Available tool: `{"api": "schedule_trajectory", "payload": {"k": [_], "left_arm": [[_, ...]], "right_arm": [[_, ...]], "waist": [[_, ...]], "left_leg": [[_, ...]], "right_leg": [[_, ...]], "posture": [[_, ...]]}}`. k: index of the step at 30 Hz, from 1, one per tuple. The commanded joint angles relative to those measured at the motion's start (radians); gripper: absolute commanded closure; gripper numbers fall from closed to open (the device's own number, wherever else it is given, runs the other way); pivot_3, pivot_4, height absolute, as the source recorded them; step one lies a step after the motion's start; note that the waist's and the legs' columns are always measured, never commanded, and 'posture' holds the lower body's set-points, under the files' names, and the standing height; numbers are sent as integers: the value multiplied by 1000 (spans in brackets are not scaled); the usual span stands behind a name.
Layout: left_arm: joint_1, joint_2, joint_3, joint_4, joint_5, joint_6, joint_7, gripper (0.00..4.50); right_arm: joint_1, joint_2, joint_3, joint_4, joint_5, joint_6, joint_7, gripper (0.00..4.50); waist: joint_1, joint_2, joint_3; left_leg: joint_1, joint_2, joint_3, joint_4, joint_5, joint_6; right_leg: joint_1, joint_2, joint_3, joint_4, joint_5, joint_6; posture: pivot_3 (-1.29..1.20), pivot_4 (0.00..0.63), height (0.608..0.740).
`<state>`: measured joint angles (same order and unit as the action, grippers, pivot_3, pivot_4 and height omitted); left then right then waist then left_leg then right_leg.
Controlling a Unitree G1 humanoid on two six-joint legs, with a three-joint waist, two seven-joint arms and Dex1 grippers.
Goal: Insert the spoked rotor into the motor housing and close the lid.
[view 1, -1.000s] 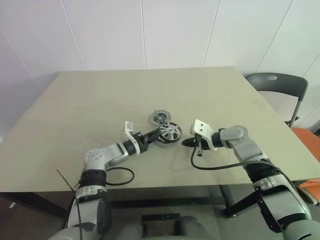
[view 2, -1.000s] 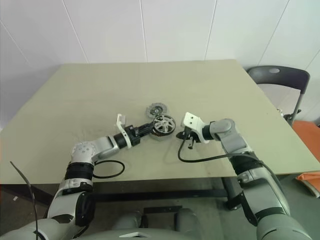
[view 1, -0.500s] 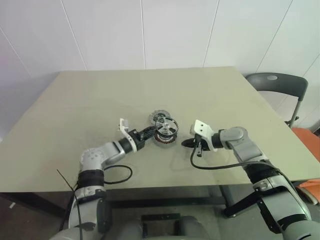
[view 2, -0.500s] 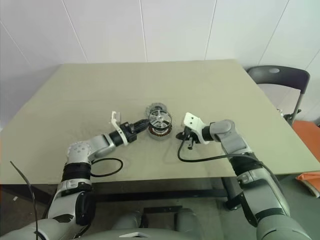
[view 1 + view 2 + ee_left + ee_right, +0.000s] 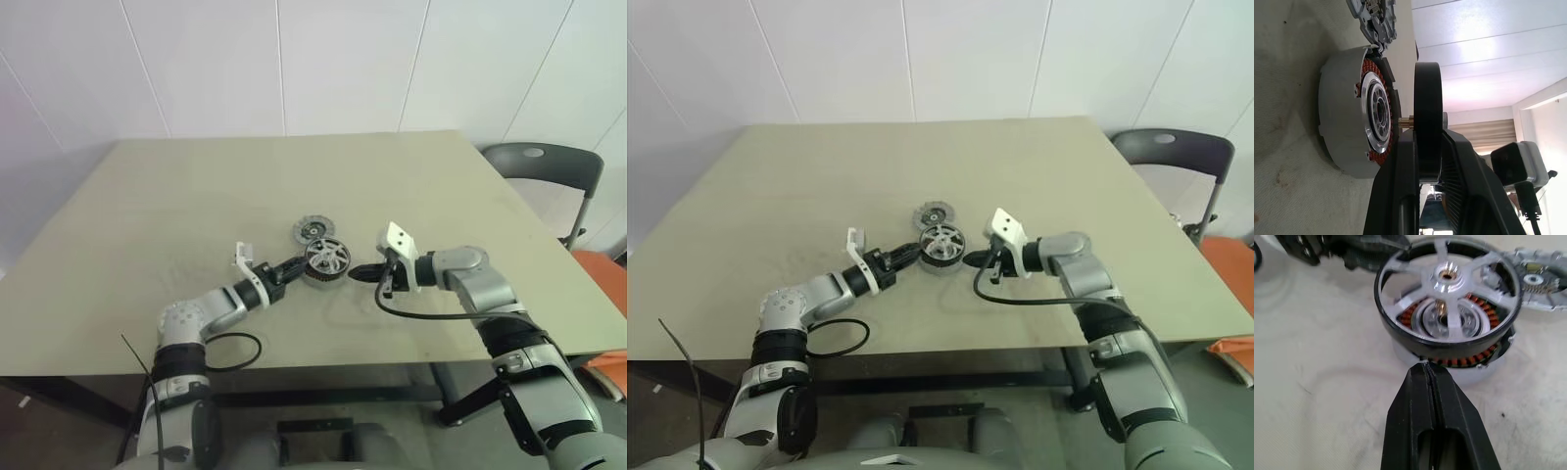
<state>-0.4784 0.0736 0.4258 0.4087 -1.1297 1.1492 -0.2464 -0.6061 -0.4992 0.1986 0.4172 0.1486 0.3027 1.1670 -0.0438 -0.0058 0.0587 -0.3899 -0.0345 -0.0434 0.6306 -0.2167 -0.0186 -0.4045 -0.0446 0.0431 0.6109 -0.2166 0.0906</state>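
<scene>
While the left gripper (image 5: 292, 266) pinches the dark rim of the spoked rotor (image 5: 327, 257) near the middle of the head view, the wheel hangs just over the motor housing (image 5: 1459, 363) and is not pushed in yet, so I think the job is only partly done. The right gripper (image 5: 359, 275) sits just right of the wheel with its fingers pressed shut on nothing, and the lid (image 5: 311, 231) lies apart a little higher in the picture, waiting to go on. From the right wrist you can see the red wire ring under the spokes, and the left wrist view shows the small gap between wheel and cup.
</scene>
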Motion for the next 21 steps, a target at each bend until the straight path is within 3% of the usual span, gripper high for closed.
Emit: {"api": "schedule_trajectory", "payload": {"k": [1, 21], "left_arm": [[-10, 8, 22, -32, -13, -3, -7, 4117], [-7, -10, 21, -4, 13, -22, -27, 4117]], "right_arm": [[-1, -32, -55, -22, 39, 9, 14, 4500], [82, -126, -153, -77, 114, 71, 53, 4500]], "waist": [[0, 0, 0], [0, 0, 0]], "left_leg": [[0, 0, 0, 0, 0, 0], [0, 0, 0, 0, 0, 0]], "right_leg": [[0, 0, 0, 0, 0, 0], [0, 0, 0, 0, -1, 1]], "posture": [[0, 0, 740], [0, 0, 740]]}}
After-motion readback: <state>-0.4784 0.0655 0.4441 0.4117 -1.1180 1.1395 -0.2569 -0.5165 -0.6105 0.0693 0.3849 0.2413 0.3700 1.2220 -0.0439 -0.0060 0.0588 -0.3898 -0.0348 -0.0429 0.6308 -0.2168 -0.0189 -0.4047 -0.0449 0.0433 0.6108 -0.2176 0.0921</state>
